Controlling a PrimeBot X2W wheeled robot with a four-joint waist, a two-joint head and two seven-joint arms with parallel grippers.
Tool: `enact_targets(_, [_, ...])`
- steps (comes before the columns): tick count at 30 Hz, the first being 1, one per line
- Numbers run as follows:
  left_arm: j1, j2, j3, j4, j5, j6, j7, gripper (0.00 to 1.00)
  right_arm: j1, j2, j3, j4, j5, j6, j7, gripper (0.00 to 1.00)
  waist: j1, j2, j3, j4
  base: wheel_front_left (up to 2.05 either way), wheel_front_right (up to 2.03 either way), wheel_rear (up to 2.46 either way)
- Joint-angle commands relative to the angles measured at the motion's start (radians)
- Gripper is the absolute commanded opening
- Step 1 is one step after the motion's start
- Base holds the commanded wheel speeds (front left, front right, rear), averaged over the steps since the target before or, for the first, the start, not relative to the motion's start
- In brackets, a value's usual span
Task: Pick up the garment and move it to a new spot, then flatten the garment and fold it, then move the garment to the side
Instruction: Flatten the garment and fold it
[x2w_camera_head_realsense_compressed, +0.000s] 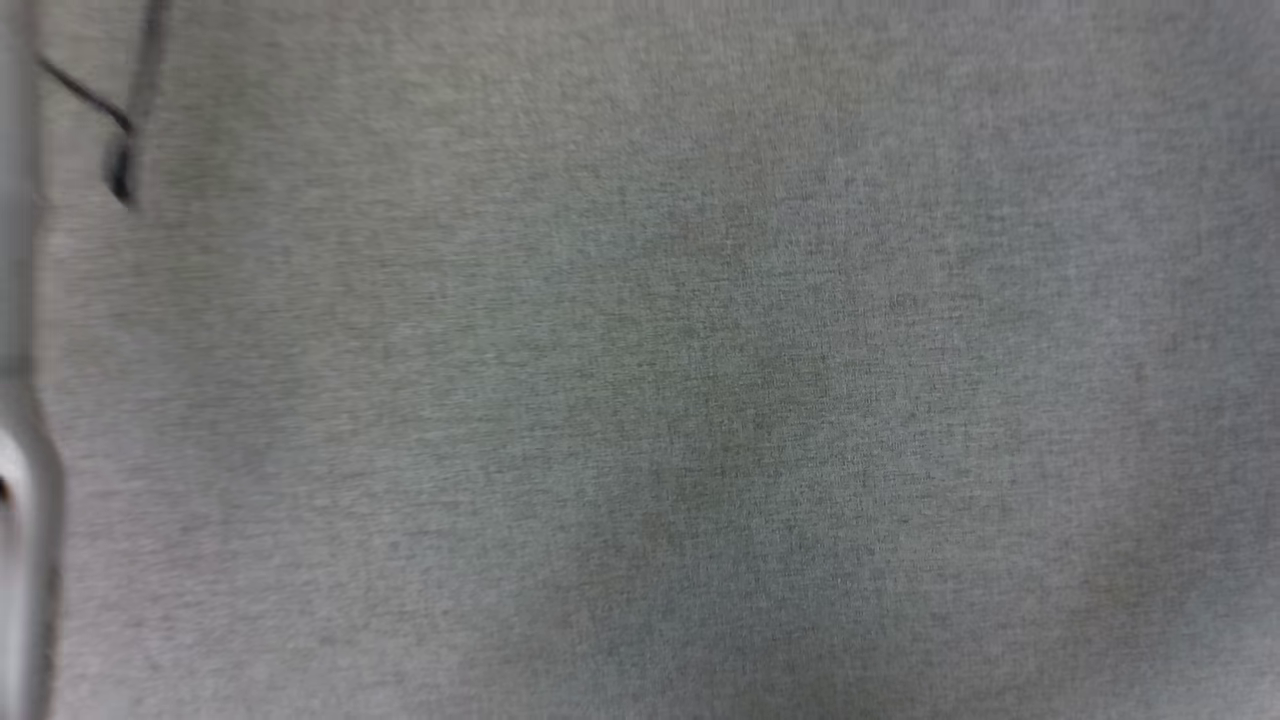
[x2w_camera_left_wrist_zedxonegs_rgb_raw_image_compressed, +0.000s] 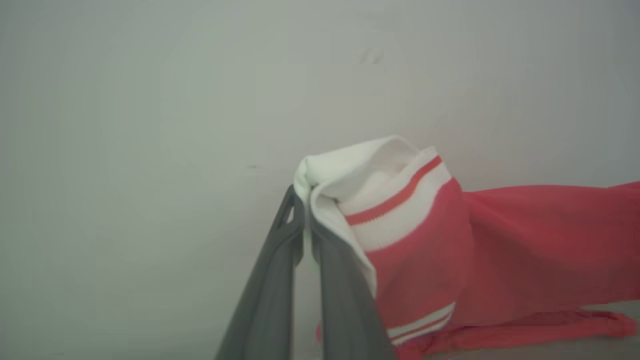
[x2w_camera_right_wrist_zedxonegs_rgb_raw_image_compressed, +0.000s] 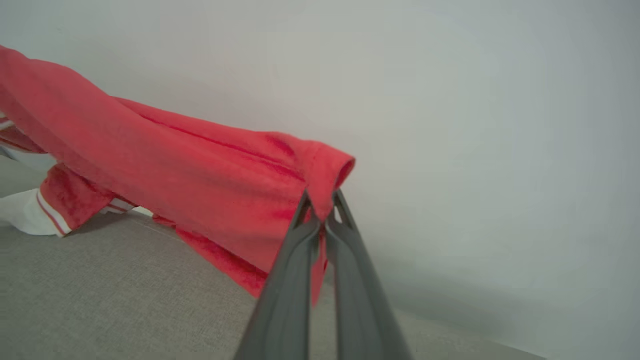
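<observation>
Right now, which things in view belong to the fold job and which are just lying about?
Job:
- garment, stretched between both grippers
- left gripper, shut on its white sleeve
- right gripper, shut on a red edge

Just lying about:
- grey cloth surface
- dark cord, blurred
- pale wall

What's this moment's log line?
red T-shirt with white sleeves: partly lifted off grey fabric surface | left claw: shut on sleeve | right claw: shut on edge

The garment (x2w_camera_left_wrist_zedxonegs_rgb_raw_image_compressed: 425, 260) is red with red-striped white trim, the surface (x2w_camera_head_realsense_compressed: 640, 400) grey.
</observation>
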Motion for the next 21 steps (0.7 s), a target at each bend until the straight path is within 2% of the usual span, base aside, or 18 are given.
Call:
enact_targets(1, [0.053, -0.007, 0.002, -0.005, -0.011, -0.003, -0.013, 0.0, 0.044, -0.006, 0.014, 0.001, 0.021, -0.001, -0.009, 0.0, -0.0001, 0.0, -0.036, 0.014, 0.0, 0.0, 0.0])
enact_targets(8, [0.394, -0.028, 0.002, -0.033, -0.096, -0.03, -0.042, 0.0, 0.343, -0.049, 0.077, -0.05, 0.14, -0.001, -0.029, 0.0, -0.0001, 0.0, -0.216, 0.041, 0.0, 0.0, 0.0])
enact_targets(12, [0.603, -0.022, 0.004, -0.066, -0.133, -0.025, -0.045, 0.0, 0.55, -0.069, 0.08, -0.086, 0.2, -0.001, -0.04, 0.0, -0.0001, 0.0, -0.324, 0.045, 0.0, 0.0, 0.0])
enact_targets(17, [0.864, 0.0, 0.01, -0.146, -0.179, 0.005, -0.019, 0.0, 0.782, -0.088, 0.055, -0.142, 0.229, -0.001, -0.046, 0.0, -0.0001, 0.0, -0.441, 0.04, 0.0, 0.0, 0.0])
enact_targets(21, [1.057, 0.017, 0.015, -0.242, -0.208, 0.05, 0.01, 0.0, 0.951, -0.106, 0.008, -0.195, 0.23, -0.002, -0.034, 0.0, -0.0001, 0.0, -0.517, 0.039, 0.0, 0.0, 0.0])
